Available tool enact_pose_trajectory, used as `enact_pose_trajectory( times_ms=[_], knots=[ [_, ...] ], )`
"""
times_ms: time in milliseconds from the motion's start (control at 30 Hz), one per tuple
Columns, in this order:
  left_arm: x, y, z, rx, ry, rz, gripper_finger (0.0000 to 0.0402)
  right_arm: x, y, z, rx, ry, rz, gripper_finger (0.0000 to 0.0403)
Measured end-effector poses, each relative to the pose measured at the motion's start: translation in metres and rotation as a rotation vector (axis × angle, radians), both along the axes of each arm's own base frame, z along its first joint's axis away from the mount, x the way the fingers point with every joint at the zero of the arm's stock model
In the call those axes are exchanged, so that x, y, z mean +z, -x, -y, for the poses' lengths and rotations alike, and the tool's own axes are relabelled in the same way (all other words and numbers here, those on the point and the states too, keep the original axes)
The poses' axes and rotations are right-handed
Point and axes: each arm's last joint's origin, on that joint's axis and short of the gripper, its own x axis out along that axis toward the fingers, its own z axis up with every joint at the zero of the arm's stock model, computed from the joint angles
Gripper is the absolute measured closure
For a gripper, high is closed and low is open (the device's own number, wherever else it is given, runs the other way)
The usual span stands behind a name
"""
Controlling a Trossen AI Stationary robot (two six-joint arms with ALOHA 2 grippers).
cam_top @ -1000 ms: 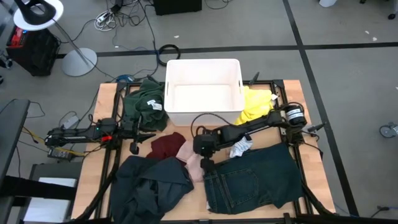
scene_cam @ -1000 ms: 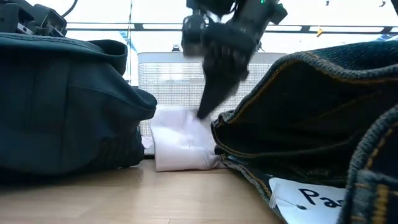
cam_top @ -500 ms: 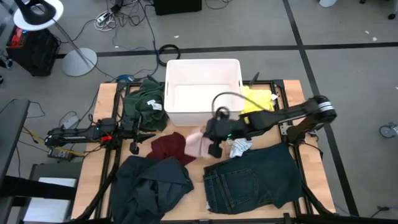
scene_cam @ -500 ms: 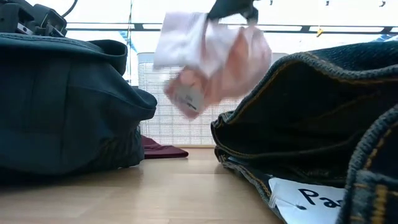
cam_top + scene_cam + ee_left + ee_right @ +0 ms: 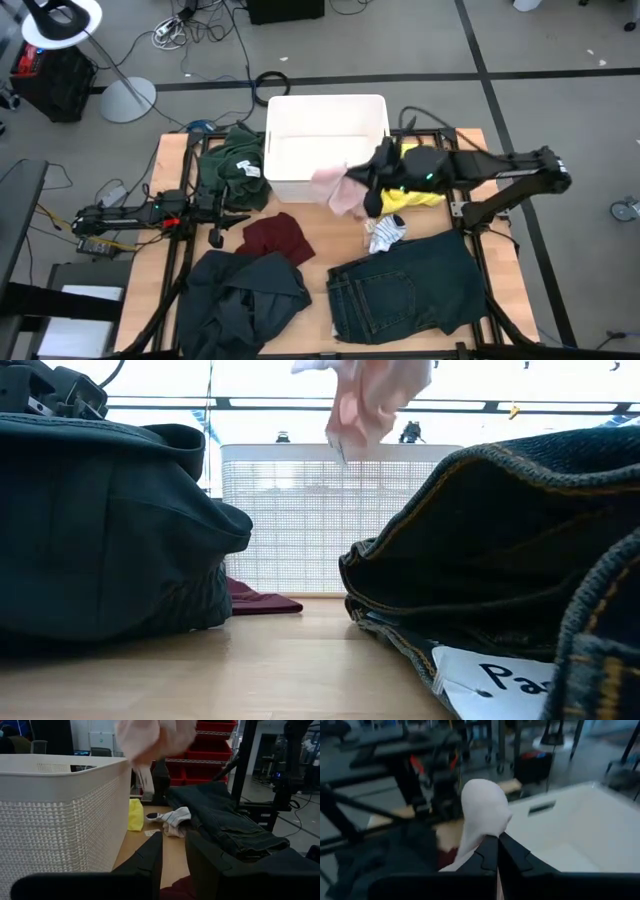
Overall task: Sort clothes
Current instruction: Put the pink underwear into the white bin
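Right tool [image 5: 362, 186]: pinching soft pink cloth piece [image 5: 337, 188] | risen from counter [image 5: 310, 262] | now at white plastic tub's [image 5: 326, 120] 5 o'clock corner

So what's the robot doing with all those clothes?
It's sorting them. The right gripper is shut on a pink piece and holds it in the air at the front edge of the white tub. The left gripper waits low at the table's left side, holding nothing. The jeans, dark jacket, maroon piece, green top, yellow piece and socks lie on the table.
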Motion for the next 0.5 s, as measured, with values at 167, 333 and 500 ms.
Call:
enact_pose_trajectory(
  times_ms=[167,333,500],
  knots=[
    [0.000,0.000,0.000,0.000,0.000,-0.001,0.0312,0.021,0.014,0.020,-0.041,0.120,0.104,0.0403],
    [0.000,0.000,0.000,0.000,0.000,0.000,0.0312,0.035,0.020,0.042,-0.070,0.260,0.169,0.0403],
    [0.000,0.000,0.000,0.000,0.000,0.000,0.0312,0.035,0.015,0.070,-0.061,0.322,0.181,0.0403]
  ],
)
